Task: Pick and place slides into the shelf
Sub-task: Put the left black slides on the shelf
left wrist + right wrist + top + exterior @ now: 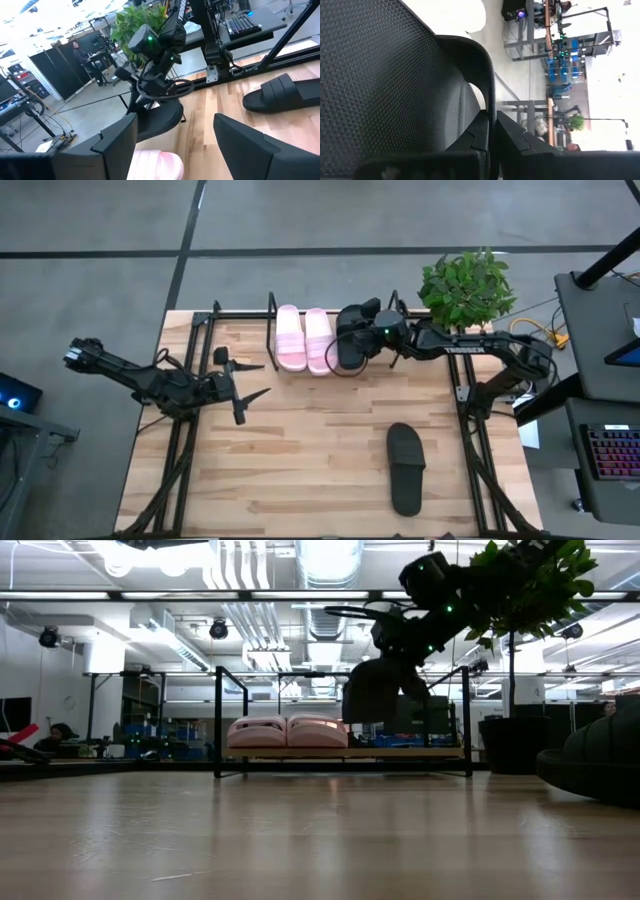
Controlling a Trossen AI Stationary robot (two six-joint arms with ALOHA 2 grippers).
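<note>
The shelf [215,315] stands at the table's far edge. Two pink slides [304,340] lie side by side on its wooden board [400,752]. My right gripper [372,340] is shut on a black slide [350,337], held over the shelf just right of the pink pair. The other black slide [406,468] lies flat on the table near the right front. My left gripper [265,378] hovers open at the table's left, in front of the shelf, touching nothing. In the left wrist view, a pink slide [155,165] and the held black slide [157,117] show beyond its fingers. My right gripper pinches a thin curved edge of the black slide [492,100] between its two fingers [479,136]; which part of the slide that edge belongs to I cannot tell. The slide [372,690] hangs tilted below the gripper [395,650], lifted clear above the shelf's board.
A potted plant [467,285] stands at the table's far right corner, close behind my right arm. The shelf's upright bars [217,720] rise on either side of the board. Bare wood [300,460] lies between the arms and in front of the shelf.
</note>
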